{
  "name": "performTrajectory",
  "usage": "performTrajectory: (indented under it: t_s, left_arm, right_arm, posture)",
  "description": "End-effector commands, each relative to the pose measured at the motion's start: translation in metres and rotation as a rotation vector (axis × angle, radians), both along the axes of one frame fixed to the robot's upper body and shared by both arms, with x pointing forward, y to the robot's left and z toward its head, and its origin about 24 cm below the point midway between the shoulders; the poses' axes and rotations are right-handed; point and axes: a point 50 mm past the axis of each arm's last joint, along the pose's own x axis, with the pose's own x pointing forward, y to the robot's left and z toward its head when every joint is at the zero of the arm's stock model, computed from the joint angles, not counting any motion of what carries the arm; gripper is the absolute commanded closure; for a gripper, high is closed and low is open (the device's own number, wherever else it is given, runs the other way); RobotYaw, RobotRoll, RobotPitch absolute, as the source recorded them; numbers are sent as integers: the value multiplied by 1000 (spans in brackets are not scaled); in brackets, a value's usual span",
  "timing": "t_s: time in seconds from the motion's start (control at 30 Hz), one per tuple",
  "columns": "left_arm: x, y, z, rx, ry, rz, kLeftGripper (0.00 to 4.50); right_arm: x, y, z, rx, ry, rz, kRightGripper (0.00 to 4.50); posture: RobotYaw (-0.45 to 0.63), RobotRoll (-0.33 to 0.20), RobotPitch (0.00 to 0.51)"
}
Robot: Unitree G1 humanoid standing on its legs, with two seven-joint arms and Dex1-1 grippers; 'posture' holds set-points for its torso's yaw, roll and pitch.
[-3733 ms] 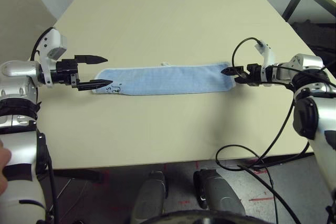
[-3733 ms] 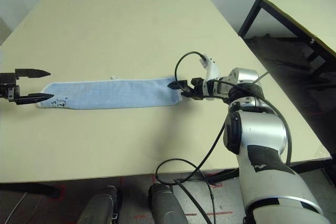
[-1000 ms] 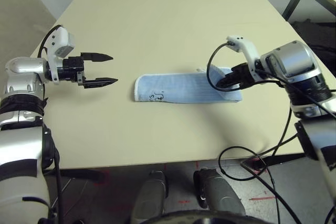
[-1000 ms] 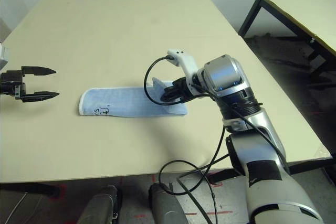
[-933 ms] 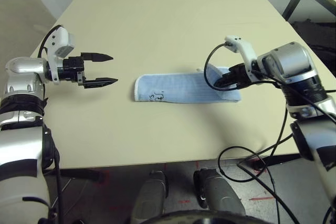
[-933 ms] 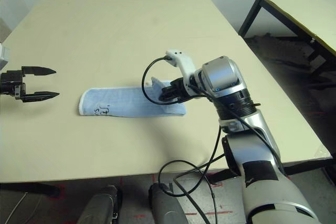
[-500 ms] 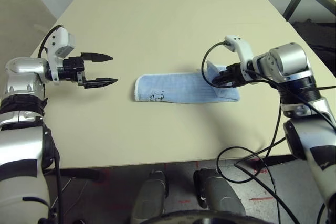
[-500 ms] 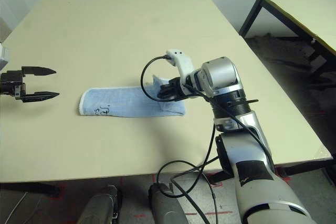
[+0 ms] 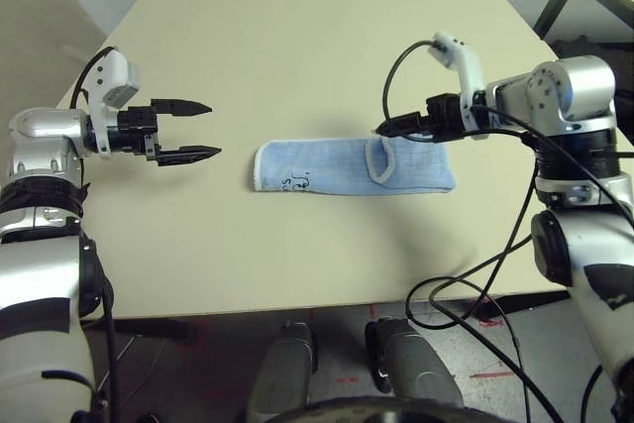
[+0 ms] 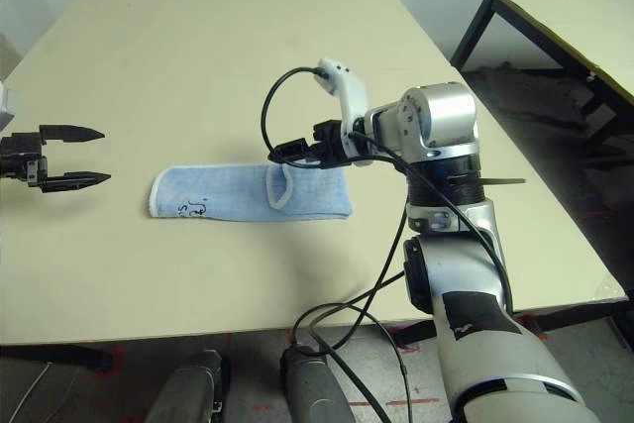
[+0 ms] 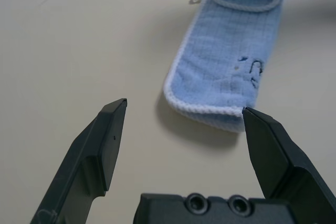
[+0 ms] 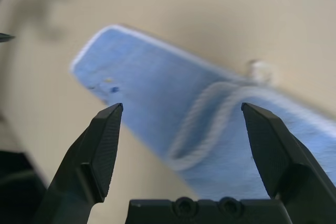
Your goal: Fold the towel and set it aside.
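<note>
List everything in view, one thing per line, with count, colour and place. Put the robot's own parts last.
Small light-blue terry towel: one, white-edged with a dark embroidered motif near its left end, folded into a strip mid-table, the right end lapped back over the top.
Beige rectangular table: one, carrying the towel.
Second beige table with dark frame: one, off to the right.
Left pincer: one, black, open, hovering left of the towel, apart from it.
Right pincer: one, black, open, above the towel's lapped end.
</note>
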Motion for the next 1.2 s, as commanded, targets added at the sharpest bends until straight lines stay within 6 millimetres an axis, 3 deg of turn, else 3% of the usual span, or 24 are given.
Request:
performTrajectory:
  t_s: [0.03, 0.23, 0.37, 0.53, 0.8, 0.97, 1.2]
  left_arm:
    - [-2, 2, -1, 14, 9, -1, 0]
    - [-3, 3, -2, 13, 12, 2, 0]
    - [-1, 1, -2, 13, 13, -2, 0]
    - [1, -1, -1, 13, 9, -9, 0]
    - [-2, 2, 0, 15, 7, -2, 0]
    - [-2, 2, 0, 12, 6, 1, 0]
    - [0, 0, 0, 5, 2, 3, 0]
  right_arm:
    - [-13, -6, -16, -27, -71, 66, 880]
    - [-29, 0, -47, -47, -126, 101, 3059]
    - [-26, 16, -53, -54, -192, 102, 4470]
    - [-17, 31, -57, -62, -261, 60, 4470]
    - [-4, 24, -69, -131, -361, -102, 4470]
    - [-12, 23, -89, -159, -326, -115, 4470]
    - [-35, 39, -112, -103, -192, -11, 4470]
  posture:
    - [6, 0, 117]
    - [-8, 0, 118]
    - [-13, 0, 117]
    - [-8, 0, 115]
    - [2, 0, 110]
    - [1, 0, 110]
    - [-5, 0, 108]
